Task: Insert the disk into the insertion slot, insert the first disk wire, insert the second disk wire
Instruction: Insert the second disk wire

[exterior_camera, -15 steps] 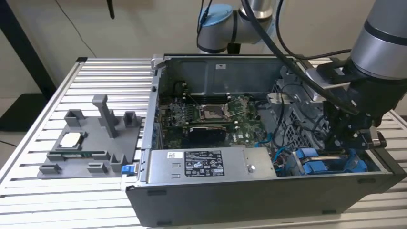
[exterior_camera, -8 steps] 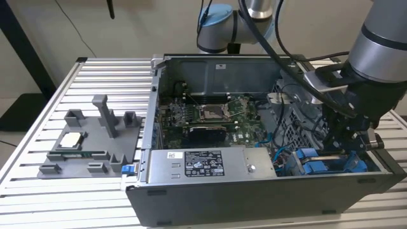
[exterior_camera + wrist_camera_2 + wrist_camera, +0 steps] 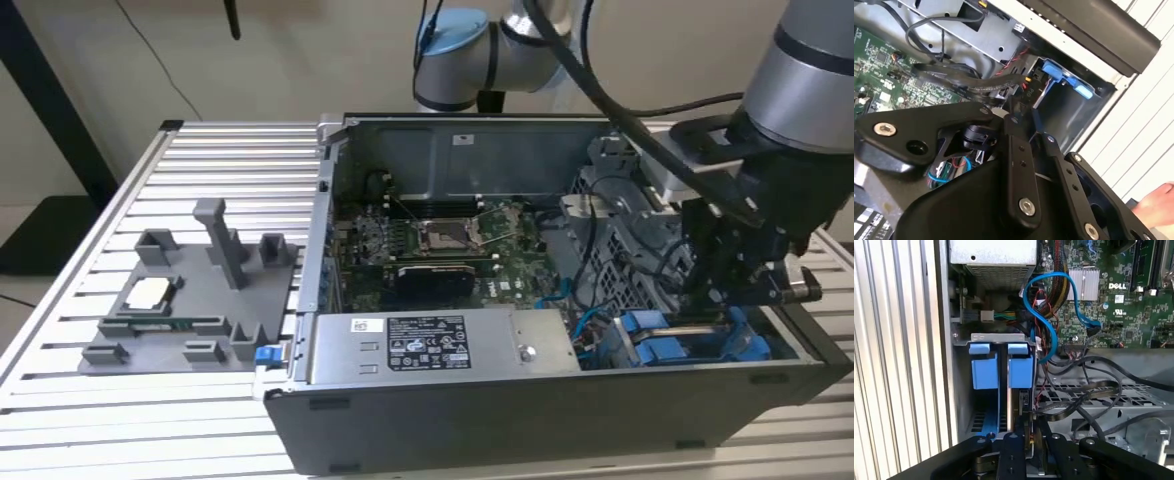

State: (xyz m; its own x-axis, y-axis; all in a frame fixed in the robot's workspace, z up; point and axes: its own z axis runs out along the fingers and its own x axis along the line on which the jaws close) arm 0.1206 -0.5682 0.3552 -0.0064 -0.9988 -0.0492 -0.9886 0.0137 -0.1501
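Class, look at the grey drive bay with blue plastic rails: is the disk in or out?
In, at least partly. In the first wrist view the blue-framed disk stands on edge inside the grey drive bay, with the gripper at its near edge.

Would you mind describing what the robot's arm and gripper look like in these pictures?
The arm has silver-grey tube segments with light blue joint caps, and black cables run along it. The gripper is matte black, built of angular metal linkage bars joined with silver screws, as both wrist views show.

My arm is silver-grey tubing with pale blue joint caps (image 3: 461, 35) and thick black cables; its matte black tool (image 3: 1014, 150) has silver screw heads on its linkages.
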